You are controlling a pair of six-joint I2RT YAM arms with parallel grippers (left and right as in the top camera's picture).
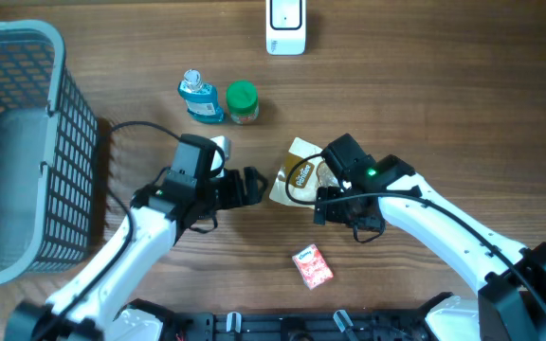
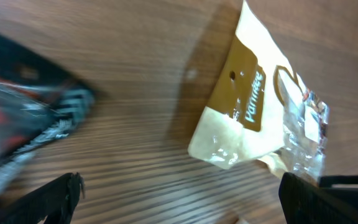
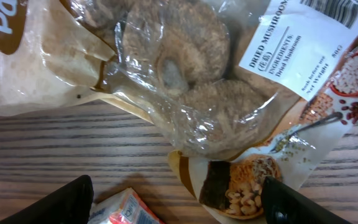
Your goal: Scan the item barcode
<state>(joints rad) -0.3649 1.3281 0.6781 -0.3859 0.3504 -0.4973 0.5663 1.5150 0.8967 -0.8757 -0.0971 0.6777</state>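
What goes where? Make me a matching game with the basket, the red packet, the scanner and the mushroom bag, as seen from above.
Things:
1. grey basket
2. red packet
3. white scanner
4. dried mushroom bag

Places in the overhead view:
A. in the middle
B. far left
C. at the top
D. near the bottom

Pairs: 1-B, 2-D, 3-C, 4-A

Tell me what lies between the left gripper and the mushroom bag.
Nothing: only bare table separates the left gripper from the bag, shown most plainly in the left wrist view.
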